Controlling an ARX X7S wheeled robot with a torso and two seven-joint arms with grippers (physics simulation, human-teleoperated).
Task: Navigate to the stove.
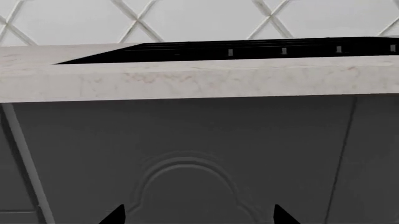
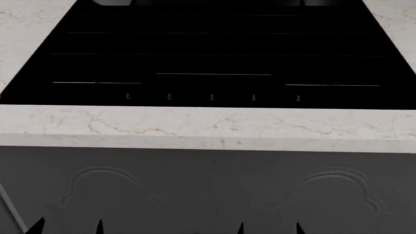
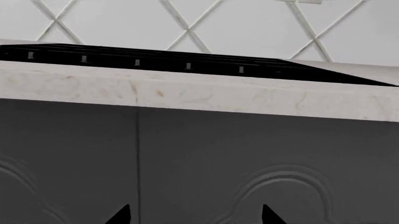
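The stove (image 2: 215, 48) is a large flat glossy black cooktop with thin pale lines and a row of five small light marks, set in a pale marble counter straight ahead in the head view. It also shows as a thin black strip in the left wrist view (image 1: 249, 50) and the right wrist view (image 3: 156, 60). My left gripper (image 2: 67, 227) and right gripper (image 2: 269, 228) hang low before the cabinet fronts, below the counter edge. Both are open and empty, as the left wrist view (image 1: 198, 215) and right wrist view (image 3: 195, 215) show.
The marble counter (image 2: 208, 127) overhangs dark grey cabinet doors (image 2: 215, 190) with arched relief panels, close in front of me. A white wall with diamond-pattern tiles (image 1: 199, 18) rises behind the counter.
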